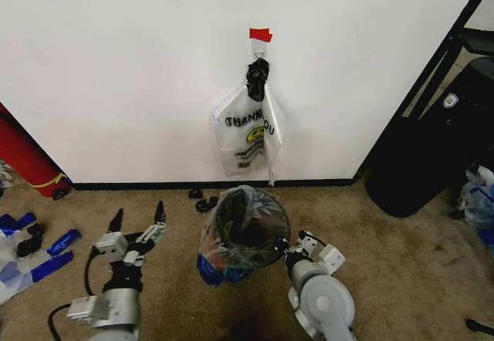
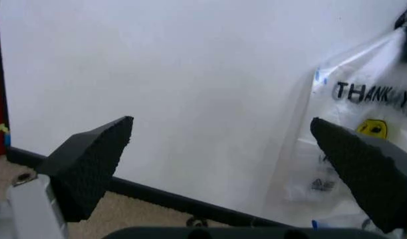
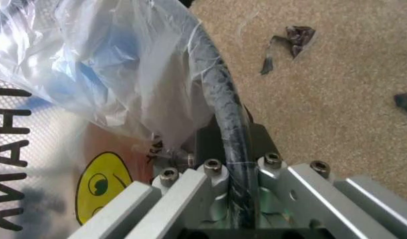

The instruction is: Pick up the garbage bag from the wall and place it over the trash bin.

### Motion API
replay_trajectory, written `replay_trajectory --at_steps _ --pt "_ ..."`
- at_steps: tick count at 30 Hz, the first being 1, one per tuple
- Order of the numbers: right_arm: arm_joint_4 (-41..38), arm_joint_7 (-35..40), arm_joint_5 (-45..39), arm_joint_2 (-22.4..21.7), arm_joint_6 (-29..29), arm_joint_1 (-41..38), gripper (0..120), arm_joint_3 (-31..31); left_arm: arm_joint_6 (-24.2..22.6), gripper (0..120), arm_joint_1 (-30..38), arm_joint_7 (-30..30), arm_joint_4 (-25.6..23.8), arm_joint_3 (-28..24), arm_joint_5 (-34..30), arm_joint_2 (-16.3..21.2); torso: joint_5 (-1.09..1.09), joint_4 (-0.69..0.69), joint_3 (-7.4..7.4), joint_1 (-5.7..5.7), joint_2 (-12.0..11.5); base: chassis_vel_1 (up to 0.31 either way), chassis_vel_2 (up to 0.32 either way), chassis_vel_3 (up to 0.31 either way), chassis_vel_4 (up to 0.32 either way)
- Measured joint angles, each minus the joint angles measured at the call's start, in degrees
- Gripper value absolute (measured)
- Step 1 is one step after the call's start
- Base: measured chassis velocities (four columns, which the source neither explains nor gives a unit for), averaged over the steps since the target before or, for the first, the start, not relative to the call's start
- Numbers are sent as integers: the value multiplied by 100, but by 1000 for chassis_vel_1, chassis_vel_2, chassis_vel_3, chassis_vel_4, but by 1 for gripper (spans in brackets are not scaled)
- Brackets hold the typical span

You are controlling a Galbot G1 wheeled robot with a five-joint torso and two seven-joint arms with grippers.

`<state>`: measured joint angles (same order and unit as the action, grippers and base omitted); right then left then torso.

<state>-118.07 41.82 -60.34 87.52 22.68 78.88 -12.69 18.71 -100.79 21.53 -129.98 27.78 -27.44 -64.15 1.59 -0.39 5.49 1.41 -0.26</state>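
The garbage bag (image 1: 210, 267), see-through with blue patches, is draped over the round black trash bin (image 1: 255, 225) on the carpet. Up close the garbage bag (image 3: 117, 74) shows black lettering and a yellow smiley, and it is stretched over the black bin rim (image 3: 217, 84). My right gripper (image 1: 292, 250) sits at the bin's right side; in the right wrist view this gripper (image 3: 223, 137) is shut on the bag-covered rim. Left of the bin, my left gripper (image 1: 139, 216) is open with nothing in it, facing the white wall (image 1: 116, 63). Its black pads (image 2: 90, 159) stand wide apart.
A second clear "THANK YOU" bag (image 1: 247, 136) hangs on the wall from a hook (image 1: 259, 54) under red tape (image 1: 260, 34). A big red cylinder (image 1: 27, 160) leans at the left. Black equipment (image 1: 432, 148) stands at the right. Blue-and-white litter (image 1: 31, 252) and black scraps (image 1: 202, 200) lie on the carpet.
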Motion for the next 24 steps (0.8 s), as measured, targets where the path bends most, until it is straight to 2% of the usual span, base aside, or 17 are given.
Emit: replay_trajectory --at_steps 2,3,5,7,8,13,16,18,20,22,24 --pt "-1 -5 1 3 13 -3 0 9 0 100 -17 2 -13 7 0 -17 0 0 0 0 0 0 0 0 0" --pt "-12 -27 2 4 29 -3 6 21 0 100 -27 6 -24 7 2 -40 0 0 0 0 0 0 0 0 0" --pt "-26 -50 8 3 42 3 9 24 -6 100 -29 9 -32 -4 8 -57 0 0 0 0 0 0 0 0 0" --pt "-47 -209 143 -8 64 49 19 33 -28 100 -26 14 -47 -51 14 -86 0 0 0 0 0 0 0 0 0" --pt "-47 -209 143 -8 64 49 19 33 -28 100 -26 14 -47 -51 14 -86 0 0 0 0 0 0 0 0 0" --pt "-197 -482 516 -37 77 179 43 92 -186 100 -19 41 -138 -113 -89 -148 0 -1 0 0 0 0 0 0 0" --pt "-196 -510 606 -62 75 191 51 92 -202 100 -22 45 -145 -133 -90 -155 0 0 0 0 0 0 0 0 0" --pt "-191 -762 1040 -135 -16 276 62 102 -212 100 -33 51 -160 -161 -89 -167 0 0 0 0 0 0 0 0 0" --pt "-192 -911 1215 -167 -60 323 65 110 -214 100 -35 51 -163 -170 -88 -177 0 -1 0 0 0 0 0 0 0" --pt "-211 -1339 1613 -255 -145 441 77 129 -222 100 -37 57 -164 -201 -80 -218 0 0 0 0 0 0 0 0 0" --pt "-211 -1424 1695 -276 -167 458 79 130 -225 100 -37 58 -164 -208 -79 -222 0 0 0 0 0 0 0 0 0"
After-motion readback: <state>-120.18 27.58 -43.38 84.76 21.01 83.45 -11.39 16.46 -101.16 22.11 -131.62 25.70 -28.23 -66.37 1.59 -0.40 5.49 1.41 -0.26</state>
